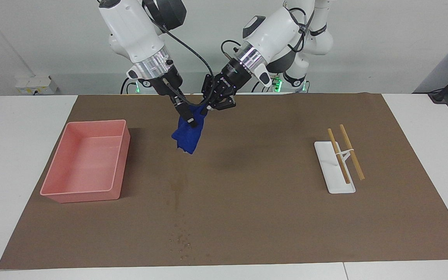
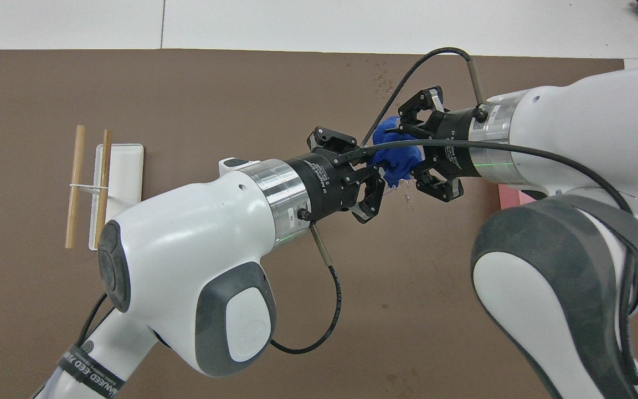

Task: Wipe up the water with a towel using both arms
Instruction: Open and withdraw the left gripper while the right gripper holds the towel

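Observation:
The royal-blue towel (image 1: 188, 136) hangs bunched in the air over the brown mat, beside the pink bin. My left gripper is shut on its upper part and holds it up. My right gripper is at the towel's top edge and touches it. In the overhead view the towel (image 2: 399, 158) sits between the left gripper (image 2: 377, 169) and the right gripper (image 2: 403, 147). The water (image 1: 176, 192) is a faint dark streak on the mat, farther from the robots than the towel, ending in small drops (image 1: 183, 241). The drops also show in the overhead view (image 2: 380, 76).
The pink bin (image 1: 80, 191) stands on the mat toward the right arm's end. A white tray (image 1: 340, 186) with two wooden chopsticks (image 1: 351, 152) lies toward the left arm's end; the tray (image 2: 128, 160) also shows in the overhead view. White table surrounds the brown mat (image 1: 270, 217).

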